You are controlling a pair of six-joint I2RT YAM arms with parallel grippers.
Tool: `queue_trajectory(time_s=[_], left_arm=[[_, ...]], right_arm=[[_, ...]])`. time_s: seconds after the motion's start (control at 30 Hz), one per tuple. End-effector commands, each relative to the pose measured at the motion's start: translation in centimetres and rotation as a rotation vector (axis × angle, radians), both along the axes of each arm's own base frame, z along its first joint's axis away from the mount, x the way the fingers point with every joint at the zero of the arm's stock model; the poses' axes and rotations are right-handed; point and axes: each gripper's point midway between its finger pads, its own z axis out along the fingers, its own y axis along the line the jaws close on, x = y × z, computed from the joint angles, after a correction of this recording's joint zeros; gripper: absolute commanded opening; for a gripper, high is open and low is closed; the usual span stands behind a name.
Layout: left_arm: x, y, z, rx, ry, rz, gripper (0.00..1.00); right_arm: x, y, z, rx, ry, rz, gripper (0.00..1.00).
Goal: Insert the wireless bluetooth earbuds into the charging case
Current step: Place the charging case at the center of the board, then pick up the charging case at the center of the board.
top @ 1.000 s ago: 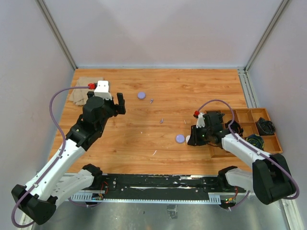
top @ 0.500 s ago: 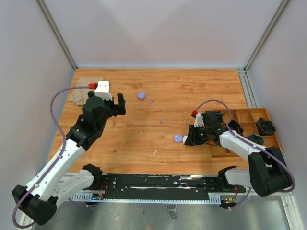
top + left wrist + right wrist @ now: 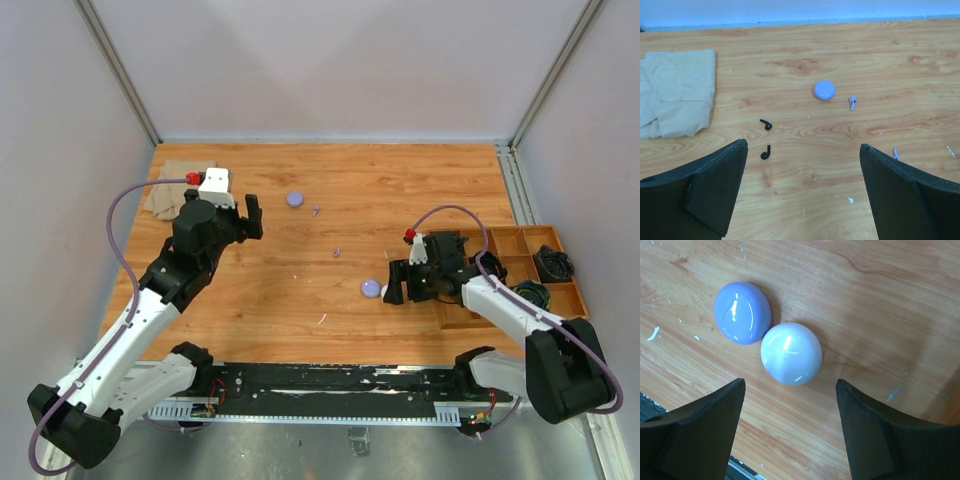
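Observation:
In the right wrist view, a white round charging case (image 3: 791,353) lies shut on the wood, touching a purple round case (image 3: 742,312). My right gripper (image 3: 790,392) is open just in front of the white case and holds nothing. From above, the right gripper (image 3: 397,284) sits beside the purple case (image 3: 371,289). In the left wrist view, two black earbuds (image 3: 765,124) (image 3: 765,152), two pale purple earbuds (image 3: 852,102) (image 3: 895,153) and another purple case (image 3: 824,90) lie on the table. My left gripper (image 3: 802,146) hangs open above them.
A beige cloth (image 3: 165,200) lies at the far left of the table. A wooden organizer tray (image 3: 520,262) with cables in its compartments stands at the right edge, by the right arm. Small white specks dot the wood.
My right gripper was shut and now stands open, with the white case resting free on the table beside the purple one. The left arm has not moved.

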Motion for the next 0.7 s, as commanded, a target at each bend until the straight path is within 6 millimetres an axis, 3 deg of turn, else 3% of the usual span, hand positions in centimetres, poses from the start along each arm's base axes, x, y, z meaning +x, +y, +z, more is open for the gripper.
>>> queue_trajectory(time_s=[0.0,0.13,0.17,0.37,0.5,0.6,0.67], left_arm=[[0.6,0.0,0.4,-0.013,-0.011,0.000,0.99],[1.0,0.2,-0.1,-0.033,0.007,0.022,0.99],[1.1,0.2,-0.2,-0.040,0.015,0.030,0.99],[2.1,0.0,-1.5,-0.055,0.075,0.052,0.99],[2.9,-0.3,-2.1,-0.086,0.106,0.067,0.99],[3.4,-0.2,-2.6,-0.097,0.128,0.094,0.99],[3.8,0.4,-3.0,-0.123,0.147,0.132,0.99]], right_arm=[[0.9,-1.4,1.7,-0.058,-0.056,-0.031,0.77],[1.1,-1.6,3.4,-0.054,-0.110,-0.038,0.84],[1.2,-1.5,4.0,-0.044,-0.129,-0.033,0.98],[1.6,-1.1,8.1,0.009,-0.260,-0.020,0.99],[2.8,-1.2,11.1,0.055,-0.358,-0.107,0.99],[2.9,0.4,12.9,0.141,-0.452,-0.021,0.98],[3.5,0.1,12.9,0.158,-0.491,-0.072,0.99]])
